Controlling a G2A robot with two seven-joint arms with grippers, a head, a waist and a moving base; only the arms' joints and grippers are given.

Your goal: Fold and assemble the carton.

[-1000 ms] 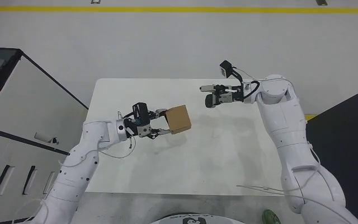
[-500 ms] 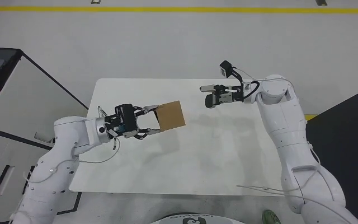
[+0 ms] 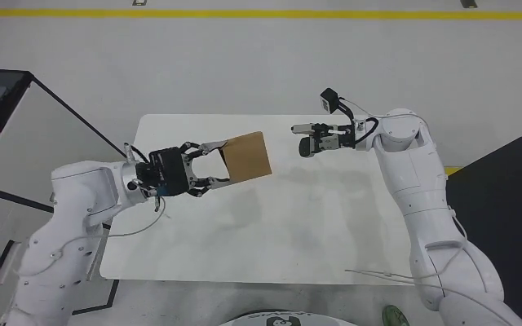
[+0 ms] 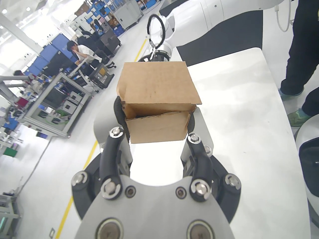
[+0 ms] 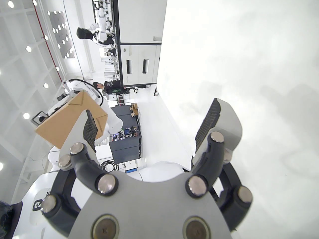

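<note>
Over the left half of the table, the left arm has drawn its elbow back toward the table's left edge during the last second. As it did so it swung the wrist round and raised its load higher above the table. The left gripper is clamped on the carton, one finger on each side wall, and the grip has not slipped through the swing.

The carton itself has gone from low over the table's middle to a spot above the table's left-centre. It is clear of the surface and tilted so a broad brown panel faces up. In the left wrist view the carton sits between that gripper's fingers. The end nearest the wrist is unfinished: a lower flap is folded partway in, a dark gap is left above it, and the top panel overhangs. My guess is the lift and turn were meant to present the box to the other arm, so closing the flaps is the work left.

Above the table's right half, toward its far edge, the right gripper has not moved at all. Its fingers stand wide apart with nothing between them, and it points toward the carton, near it but not touching. From its own wrist the right gripper looks across the table, with the carton beyond one fingertip
</note>
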